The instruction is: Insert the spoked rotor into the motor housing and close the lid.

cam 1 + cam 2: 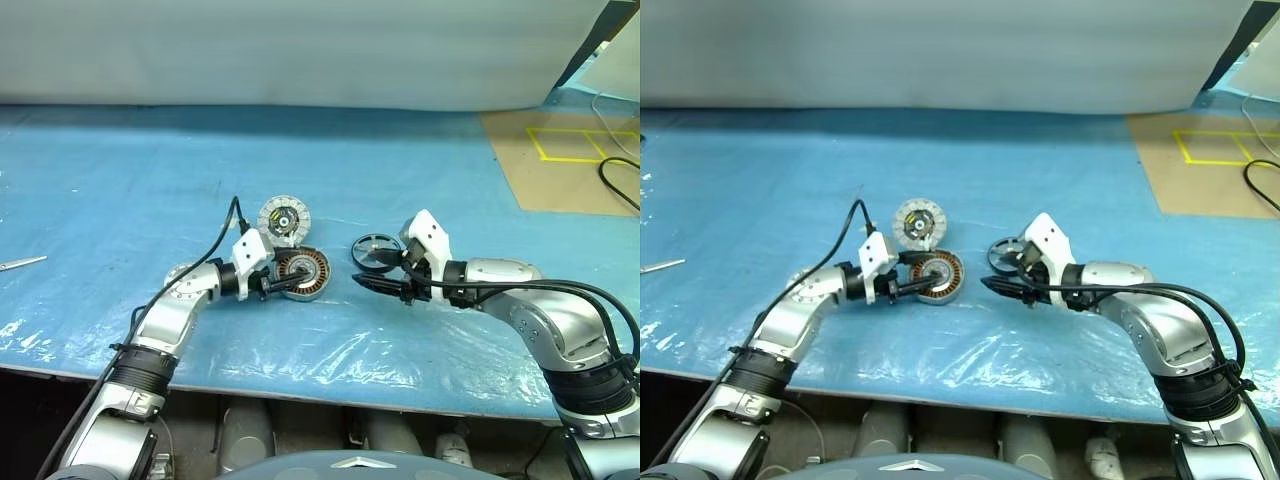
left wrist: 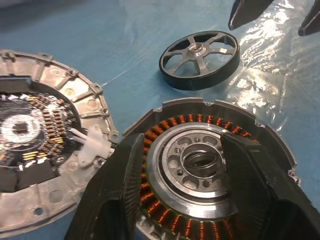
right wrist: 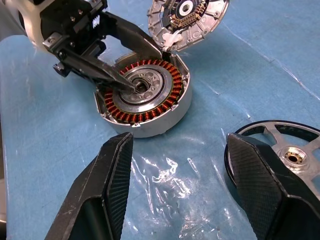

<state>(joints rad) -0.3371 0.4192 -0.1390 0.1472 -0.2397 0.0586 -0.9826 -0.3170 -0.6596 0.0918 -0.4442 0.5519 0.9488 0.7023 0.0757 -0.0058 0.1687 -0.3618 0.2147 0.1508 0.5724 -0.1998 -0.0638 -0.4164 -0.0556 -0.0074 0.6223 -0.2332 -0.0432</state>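
- The tabletop point(image 1: 150, 180) is covered with a blue sheet, and a shiny clear plastic film lies over the near part.
- The motor housing point(image 1: 303, 272) sits flat on the tabletop, near the middle. It is a short round metal cup with a ring of copper-brown wire and a silvery middle with a hole in it.
- The lid point(image 1: 284, 218) lies just behind the motor housing, touching or almost touching its rim. Its face with the pale metal rim around a dark circuit board looks up.
- The spoked rotor point(image 1: 373, 252) lies flat on the tabletop, to the right of the motor housing and a little apart from it. It is a black wheel with silvery spokes. It is not in the housing.
- The left pincer point(image 1: 283, 277) reaches in from the left, low over the motor housing. One finger lies across the top with its tip at the silvery middle, as the right wrist view shows. The other finger is at the far side. The fingers are apart and hold nothing.
- The right pincer point(image 1: 365, 272) comes in from the right and points toward the motor housing. Its two fingers stand wide apart and hold nothing. It is just in front of the spoked rotor, which is close to one finger.
- A small thin silvery thing point(image 1: 22, 264) lies far off at the left edge of the tabletop. It is too small to tell what it is.
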